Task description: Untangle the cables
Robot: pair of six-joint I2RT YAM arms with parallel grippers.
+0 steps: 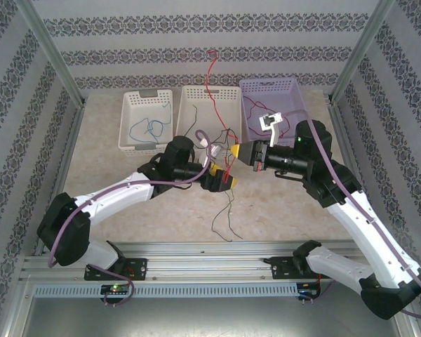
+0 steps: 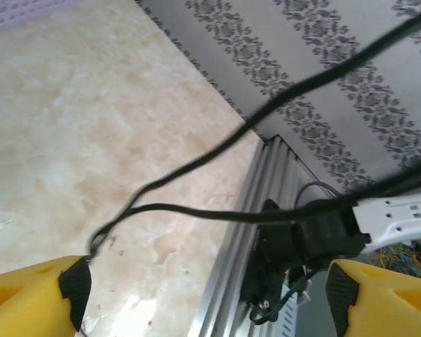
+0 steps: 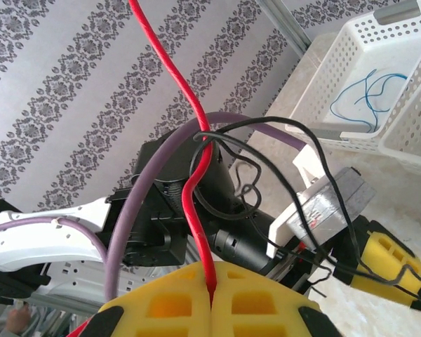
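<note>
Marble-look table. White basket at the far left holds a blue cable. My right pincer is clenched on the red cable, which climbs upward. My left pincer gapes wide, grasping nothing; a black cable crosses just ahead of its pads.

The surface is pale, marbled beige, with a metal rail along its near edge. Three baskets stand in a row at its far edge: a left white basket, a middle white basket and a lilac basket toward the far right corner. A dark cable trails loosely onto the bare middle, toward the near edge.
</note>
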